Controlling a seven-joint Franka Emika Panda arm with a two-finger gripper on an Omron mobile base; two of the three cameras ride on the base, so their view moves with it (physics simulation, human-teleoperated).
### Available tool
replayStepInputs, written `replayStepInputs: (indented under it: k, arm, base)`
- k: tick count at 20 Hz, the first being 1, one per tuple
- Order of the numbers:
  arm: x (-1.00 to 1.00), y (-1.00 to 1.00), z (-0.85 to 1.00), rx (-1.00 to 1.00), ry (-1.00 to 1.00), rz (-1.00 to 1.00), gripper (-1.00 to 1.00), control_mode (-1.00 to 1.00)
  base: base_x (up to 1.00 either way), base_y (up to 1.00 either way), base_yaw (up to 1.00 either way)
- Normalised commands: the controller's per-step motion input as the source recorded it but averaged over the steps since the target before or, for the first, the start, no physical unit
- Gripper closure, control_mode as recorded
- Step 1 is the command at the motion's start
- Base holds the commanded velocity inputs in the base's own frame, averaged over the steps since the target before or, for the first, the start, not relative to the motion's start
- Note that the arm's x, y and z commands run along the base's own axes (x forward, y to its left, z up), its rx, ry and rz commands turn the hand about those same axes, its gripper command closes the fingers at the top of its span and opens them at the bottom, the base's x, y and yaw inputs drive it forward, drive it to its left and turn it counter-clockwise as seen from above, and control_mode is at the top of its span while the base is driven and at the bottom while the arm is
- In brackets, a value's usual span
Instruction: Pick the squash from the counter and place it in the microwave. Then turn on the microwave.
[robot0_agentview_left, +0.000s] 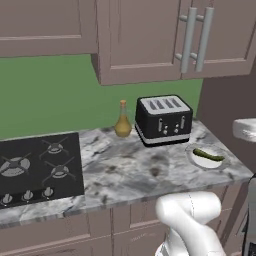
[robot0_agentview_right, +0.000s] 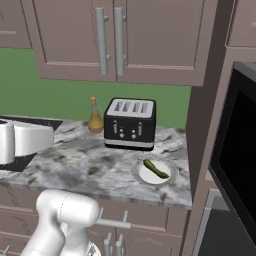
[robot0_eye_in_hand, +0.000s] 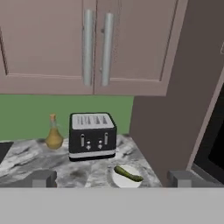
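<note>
Squash (robot0_agentview_right: 156, 168) is what you want to look at first: it lies flat on a small white plate (robot0_agentview_right: 145, 175), its long axis running on a diagonal, one end toward the toaster and back wall, the other toward the front edge of the desk (robot0_agentview_right: 90, 170) and the tall cabinet side. You can see the same lie in the left base view, where the squash (robot0_agentview_left: 208, 155) slants across the plate (robot0_agentview_left: 196, 159) near the right end of the desk (robot0_agentview_left: 130, 170). Nothing else sits on that plate. Just behind it stands a black four-slot toaster (robot0_agentview_right: 130, 124), apart from the plate, and beside the toaster, toward the hob, an amber bottle (robot0_agentview_right: 95, 118). The black gas hob (robot0_agentview_left: 37, 167) is set into the desk well away at the far end. To the other side of the plate, past the brown cabinet panel, you have the microwave (robot0_agentview_right: 237, 150) with its dark glass door. In the hand view, the squash (robot0_eye_in_hand: 127, 173) lies ahead between the two finger tips of the tool (robot0_eye_in_hand: 112, 178), nearer the right-hand one and well apart from both. The tool stands spread wide with nothing between its fingers (robot0_eye_in_hand: 43, 178).
</note>
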Motion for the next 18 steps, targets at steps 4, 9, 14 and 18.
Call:
replayStepInputs:
  k: [4,9,14,18]
  arm:
    - [0.0,-0.08,0.1,0.08,0.35,-0.1,-1.0,-1.0]
    - [0.0,-0.35,0.0,0.07,0.42,-0.01,-1.0,-1.0]
    - [0.0,-0.46,-0.09,0.02,0.38,0.01,-1.0,-1.0]
    - [0.06,-0.19,-0.49,0.0,0.27,0.11,-1.0,-1.0]
  base:
    - [0.0,0.0,0.0]
    - [0.0,0.0,0.0]
    - [0.0,0.0,0.0]
    - [0.0,0.0,0.0]
